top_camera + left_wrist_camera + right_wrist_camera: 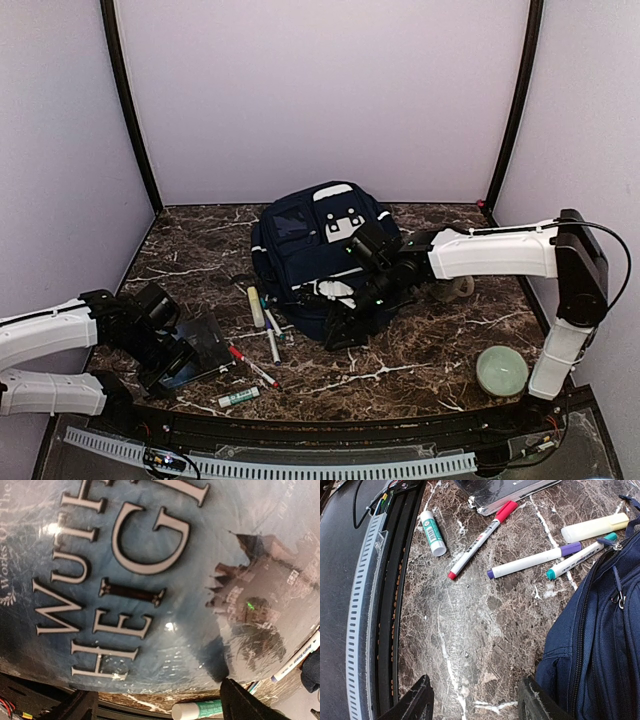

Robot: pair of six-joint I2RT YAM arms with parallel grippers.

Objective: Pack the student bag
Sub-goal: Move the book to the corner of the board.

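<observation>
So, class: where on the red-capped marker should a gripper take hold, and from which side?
Mid-barrel on the red-capped marker, from straight above, jaws across its width. It lies flat on the table with bare marble either side there; its cap end crowds the book.

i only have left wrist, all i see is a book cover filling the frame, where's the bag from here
Observer: The large navy-blue fabric backpack sits mid-table, beyond and right of the glossy blue-grey book under the left gripper.
Operator: is the right arm holding anything
Observer: No, the right gripper is open and empty above the dark marble tabletop, beside the backpack.
Operator: more pens than my one?
Observer: Yes: a red-capped white marker, a purple-capped marker, a teal-capped marker and a pale yellow highlighter lie between book and backpack.
</observation>
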